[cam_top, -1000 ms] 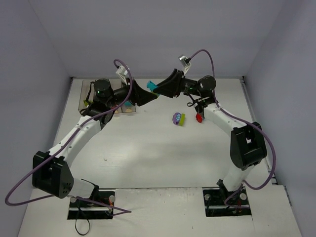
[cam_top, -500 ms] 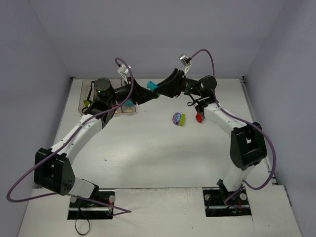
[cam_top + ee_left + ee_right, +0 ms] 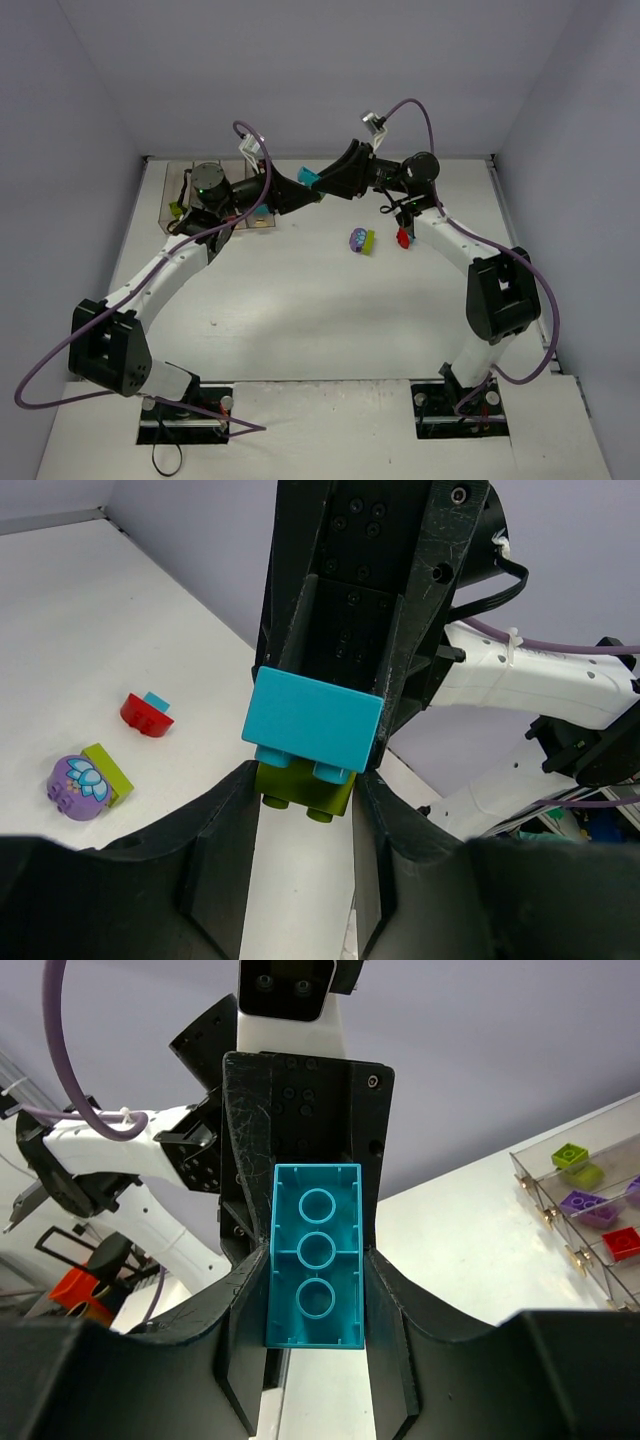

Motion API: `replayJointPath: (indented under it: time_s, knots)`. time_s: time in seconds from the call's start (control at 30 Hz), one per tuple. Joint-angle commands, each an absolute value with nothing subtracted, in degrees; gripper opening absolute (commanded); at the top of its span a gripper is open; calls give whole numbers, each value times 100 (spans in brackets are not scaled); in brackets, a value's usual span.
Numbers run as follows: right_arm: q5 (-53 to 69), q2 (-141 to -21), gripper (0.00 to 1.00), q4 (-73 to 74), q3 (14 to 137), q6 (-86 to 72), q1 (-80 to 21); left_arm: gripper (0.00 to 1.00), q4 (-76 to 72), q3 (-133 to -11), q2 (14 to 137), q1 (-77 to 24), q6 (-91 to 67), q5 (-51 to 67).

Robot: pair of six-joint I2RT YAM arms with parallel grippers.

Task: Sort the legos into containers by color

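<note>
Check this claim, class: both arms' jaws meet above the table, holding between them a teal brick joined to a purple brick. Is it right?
Not quite. The teal brick is joined to a lime green brick, not a purple one, as the left wrist view shows. The rest stands: both arms' jaws meet above the table, holding the pair between them.

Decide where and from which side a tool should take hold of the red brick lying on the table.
Probably its two ends, coming straight down from above: the red brick lies flat on the table, clear of the purple-and-lime piece, so both ends look free, while a blue brick covers one long side.
</note>
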State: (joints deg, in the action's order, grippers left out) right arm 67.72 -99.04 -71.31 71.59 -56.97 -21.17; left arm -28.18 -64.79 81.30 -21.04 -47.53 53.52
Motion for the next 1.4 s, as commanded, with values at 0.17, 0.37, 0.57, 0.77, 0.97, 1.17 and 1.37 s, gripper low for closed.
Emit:
replayJointPath:
  time_s: [0.17,0.37,0.57,0.77,0.97,1.17,1.37]
  knots:
    - [6653,-9378,0,-7893,7313,-5423,-1846,0,-2409,-6197,7541,-2215,-4202,5687]
    - [6645,-9264,0,-7541,7269,-5142,-1732,0,-1916,-6039,7330,-2206,-3911,5643]
    - [6609,-9229,0,-7480,7198,-5010,-1696,0,-1899,-5836,7172,-2162,-3990,5458]
    - [6469,-8922,0,-5832,7014,-3834,-1687,0,-85,-6187,6943,-1425,-3376,4002]
    - [5890,-8403,0,-4047,6715,-2304,-1688,0,1940,-7215,7233,-616,-2742,882]
    - [5221,-8060,0,-2831,6425,-1284,-1696,0,2145,-8041,8504,245,-2663,-448]
    - [5019,-7726,0,-2751,5959,-1160,-1696,0,2259,-9288,10035,747,-2348,-677]
